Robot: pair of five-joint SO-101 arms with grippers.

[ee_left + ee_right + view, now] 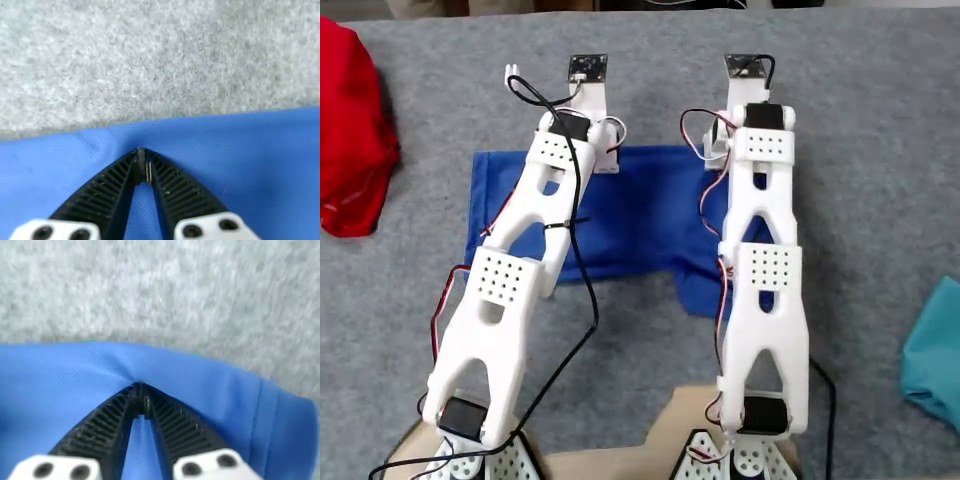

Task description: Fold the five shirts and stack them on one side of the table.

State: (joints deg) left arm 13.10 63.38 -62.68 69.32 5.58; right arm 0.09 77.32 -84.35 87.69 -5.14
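Note:
A blue shirt (pixel 640 215) lies spread on the grey table under both arms. In the left wrist view my left gripper (pixel 141 156) is shut, its tips pinching the blue shirt (pixel 240 150) near its far edge. The right wrist view shows my right gripper (pixel 138 390) shut on the blue shirt (pixel 65 375) close to its far hem. Seen from above, the left gripper (pixel 582 88) and the right gripper (pixel 745 82) sit side by side at the shirt's far edge. A red shirt (pixel 350 140) is heaped at the far left, and a teal shirt (pixel 935 355) lies at the right edge.
Grey felt covers the table (pixel 880 150). The arm bases (pixel 620 455) stand at the near edge with loose cables (pixel 585 300) trailing over the blue shirt. Open felt lies beyond the shirt's far edge.

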